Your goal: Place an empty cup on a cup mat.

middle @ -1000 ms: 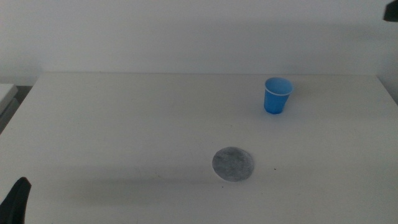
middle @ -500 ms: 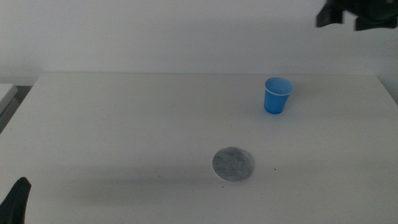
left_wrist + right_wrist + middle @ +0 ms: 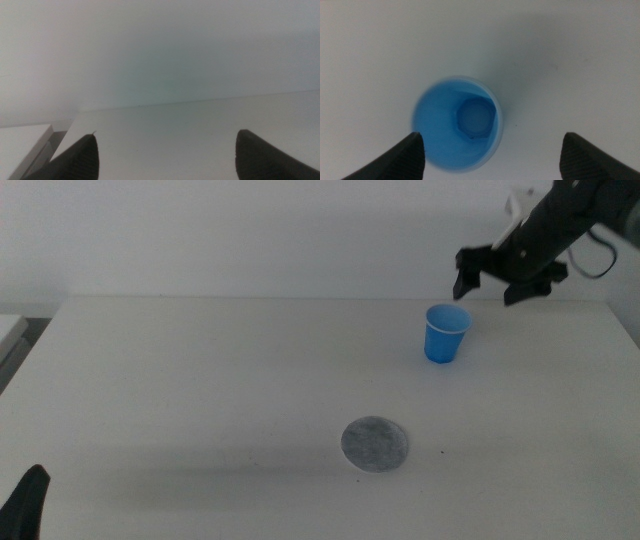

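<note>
Right hand [image 3: 497, 280] spread wide, hovering above small bright blue plastic cup [image 3: 445, 333], upright at desk's [image 3: 200, 380] far right. Not gripped; flat round speckled grey mat [image 3: 375, 445] well apart, bare. Left hand [image 3: 165, 155] parked, spread.

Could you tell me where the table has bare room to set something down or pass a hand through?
The table is bare left of the cup mat and the cup, and between those two. The tight spot is around the cup, where the right claw hangs open just above it. The left claw waits, open, at the near left corner.
</note>
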{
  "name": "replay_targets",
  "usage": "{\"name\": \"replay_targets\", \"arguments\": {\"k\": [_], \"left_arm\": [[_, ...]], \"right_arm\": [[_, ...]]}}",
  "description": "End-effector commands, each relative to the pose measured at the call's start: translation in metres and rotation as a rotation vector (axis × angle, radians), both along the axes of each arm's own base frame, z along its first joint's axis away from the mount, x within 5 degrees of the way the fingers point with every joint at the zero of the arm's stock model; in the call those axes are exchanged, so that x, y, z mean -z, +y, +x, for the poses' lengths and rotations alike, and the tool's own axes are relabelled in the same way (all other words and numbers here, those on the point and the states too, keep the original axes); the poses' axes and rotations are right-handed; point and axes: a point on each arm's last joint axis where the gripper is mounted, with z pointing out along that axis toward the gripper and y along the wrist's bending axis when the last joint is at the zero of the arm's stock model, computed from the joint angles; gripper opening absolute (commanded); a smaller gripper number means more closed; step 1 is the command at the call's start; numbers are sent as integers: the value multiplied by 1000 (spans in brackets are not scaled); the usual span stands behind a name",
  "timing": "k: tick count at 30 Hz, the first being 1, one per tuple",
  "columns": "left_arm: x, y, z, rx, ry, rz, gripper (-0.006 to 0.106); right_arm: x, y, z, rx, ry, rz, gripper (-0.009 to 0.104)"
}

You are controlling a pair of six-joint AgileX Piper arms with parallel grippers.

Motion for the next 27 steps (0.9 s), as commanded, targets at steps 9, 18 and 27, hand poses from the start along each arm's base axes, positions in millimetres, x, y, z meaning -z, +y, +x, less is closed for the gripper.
{"name": "replay_targets", "arguments": {"k": [9,18,27], "left_arm": [[-1,0,0,2,-9,-4,94],[-1,0,0,2,-9,-4,94],[-1,0,0,2,-9,-4,94]], "right_arm": [[61,4,24,22,18,14,67],[46,5,24,34,-43,40,-2],[-8,44,-52,-119,-37,12,-2]]}}
